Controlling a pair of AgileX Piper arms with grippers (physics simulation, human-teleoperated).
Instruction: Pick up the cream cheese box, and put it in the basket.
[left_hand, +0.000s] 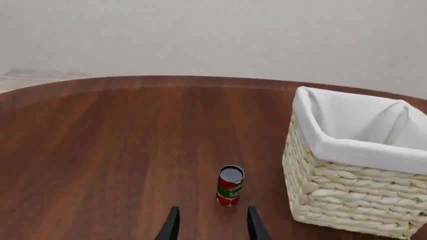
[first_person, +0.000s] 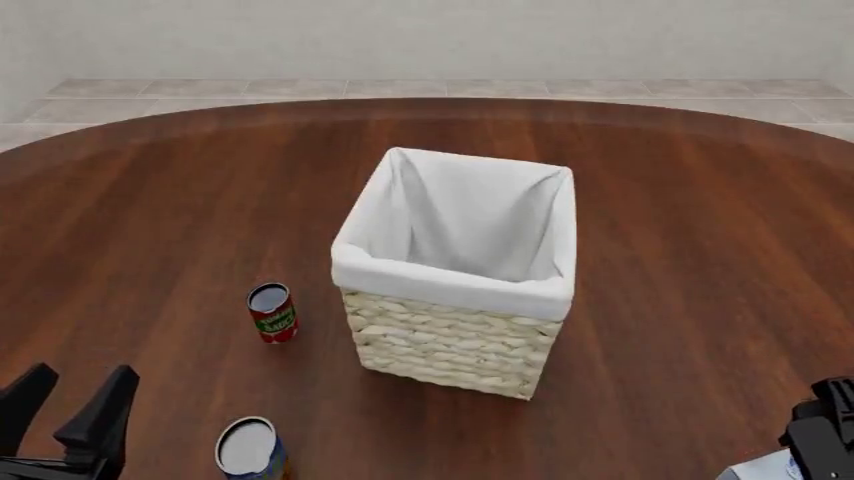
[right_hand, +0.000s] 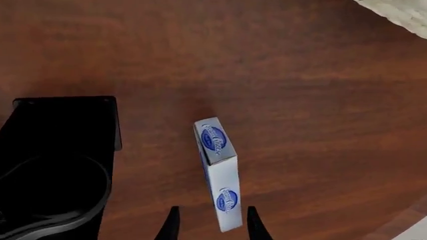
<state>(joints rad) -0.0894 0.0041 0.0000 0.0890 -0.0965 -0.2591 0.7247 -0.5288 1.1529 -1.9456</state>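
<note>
One woven cream wicker basket (first_person: 458, 330), two cans, one pale grey-blue cream cheese box (right_hand: 218, 170) lying on the brown table (first_person: 694, 260). Right gripper (right_hand: 211, 222) is hovering over the box, fingers apart; left gripper (first_person: 67, 410) is sitting open.

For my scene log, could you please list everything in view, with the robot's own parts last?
Basket: one, cream wicker with white liner, table centre.
Red can: one, red and green label, upright, left of the basket.
Blue can: one, near edge, left of the basket.
Box: one, pale grey-blue with blue ovals, on the table under the right gripper.
Table: one, dark brown wood.
Black robot part: one, beside the box.
Left gripper: jaws open, empty.
Right gripper: jaws open, above the box.
</note>
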